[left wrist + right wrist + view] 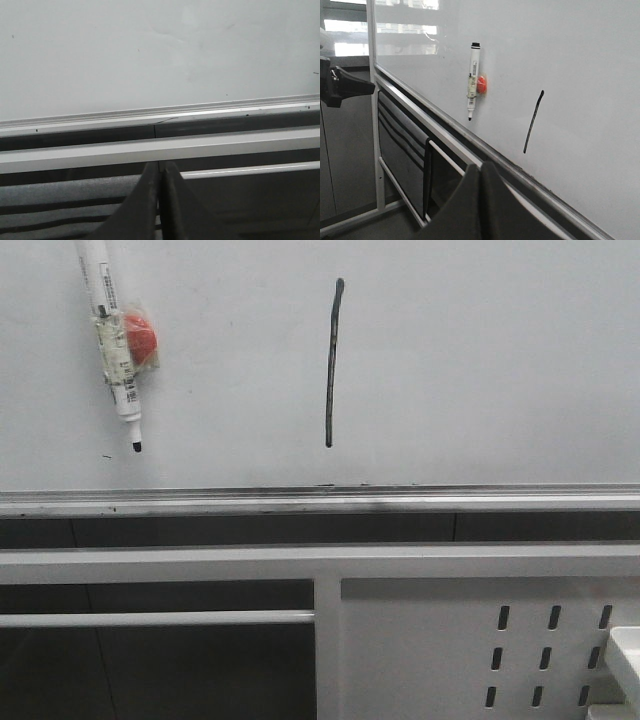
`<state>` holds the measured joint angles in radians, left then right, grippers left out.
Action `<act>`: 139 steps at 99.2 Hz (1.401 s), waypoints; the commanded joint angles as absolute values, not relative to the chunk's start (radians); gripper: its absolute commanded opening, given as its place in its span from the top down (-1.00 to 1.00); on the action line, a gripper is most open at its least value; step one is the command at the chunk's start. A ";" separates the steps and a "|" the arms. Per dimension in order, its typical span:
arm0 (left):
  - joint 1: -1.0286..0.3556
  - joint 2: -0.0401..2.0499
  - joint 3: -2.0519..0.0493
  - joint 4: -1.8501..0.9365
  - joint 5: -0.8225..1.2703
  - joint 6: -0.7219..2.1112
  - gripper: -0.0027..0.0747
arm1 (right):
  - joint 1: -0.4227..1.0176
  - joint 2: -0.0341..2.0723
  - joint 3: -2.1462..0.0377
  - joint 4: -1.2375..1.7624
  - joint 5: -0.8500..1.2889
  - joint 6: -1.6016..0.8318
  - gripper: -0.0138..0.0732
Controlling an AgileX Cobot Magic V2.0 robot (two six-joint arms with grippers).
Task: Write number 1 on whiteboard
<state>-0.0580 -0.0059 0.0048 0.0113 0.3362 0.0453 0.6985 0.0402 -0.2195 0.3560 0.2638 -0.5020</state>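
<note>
Fingers of both arms (159,200) (480,200) pressed together, empty, pointing toward the whiteboard (480,360) bearing number 1 (333,360).

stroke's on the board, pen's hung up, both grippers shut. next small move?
Probably none beyond holding both arms back. The number 1 already stands on the whiteboard, the marker pen hangs beside it by its red magnet, and the left gripper and right gripper are shut and empty, clear of the board.
</note>
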 commanded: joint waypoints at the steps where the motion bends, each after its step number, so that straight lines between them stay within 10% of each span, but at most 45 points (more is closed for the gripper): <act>1: -0.056 -0.028 0.038 0.000 0.282 0.045 0.98 | 0.693 0.049 -0.242 0.364 0.194 -0.504 0.84; 42: -0.056 -0.028 0.038 0.000 0.282 0.045 0.98 | 0.662 0.049 -0.124 0.335 0.098 -0.446 0.84; 57: -0.056 -0.028 0.038 0.000 0.282 0.045 0.98 | 0.534 0.047 0.025 0.149 -0.042 -0.077 0.84; 99: -0.056 -0.028 0.038 0.000 0.282 0.045 0.98 | -0.030 -0.030 0.022 0.074 0.231 -0.066 0.84; 139: -0.056 -0.028 0.038 0.000 0.282 0.045 0.98 | -0.132 -0.030 0.022 0.058 0.305 -0.066 0.84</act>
